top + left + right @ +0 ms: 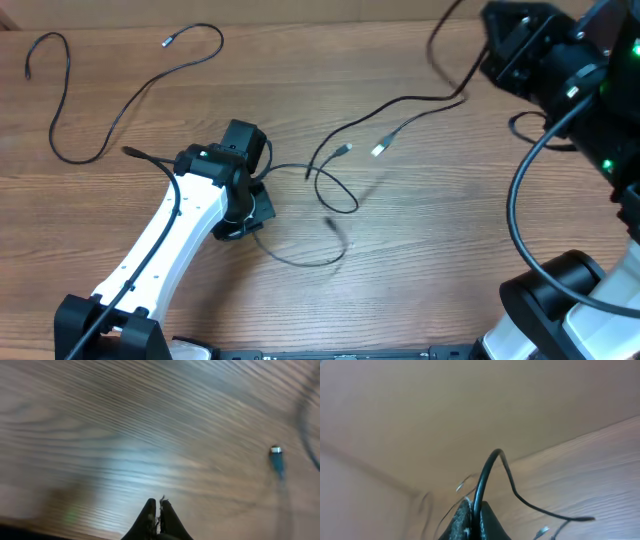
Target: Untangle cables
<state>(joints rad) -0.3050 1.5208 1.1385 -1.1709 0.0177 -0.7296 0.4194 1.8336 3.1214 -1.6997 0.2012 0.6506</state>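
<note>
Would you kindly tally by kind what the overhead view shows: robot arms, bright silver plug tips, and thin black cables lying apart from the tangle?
Robot arms: 2
Bright silver plug tips: 3
Thin black cables apart from the tangle: 1
Total: 6

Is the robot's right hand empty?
No, the right hand pinches a black cable that rises from between its closed fingers.

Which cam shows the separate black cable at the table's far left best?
Overhead: the thin black cable lies whole, plug to plug, apart from the tangle. Left wrist shows only part of a dark cable and a blurred plug tip, owner unclear; right wrist shows a different, gripped cable.
</note>
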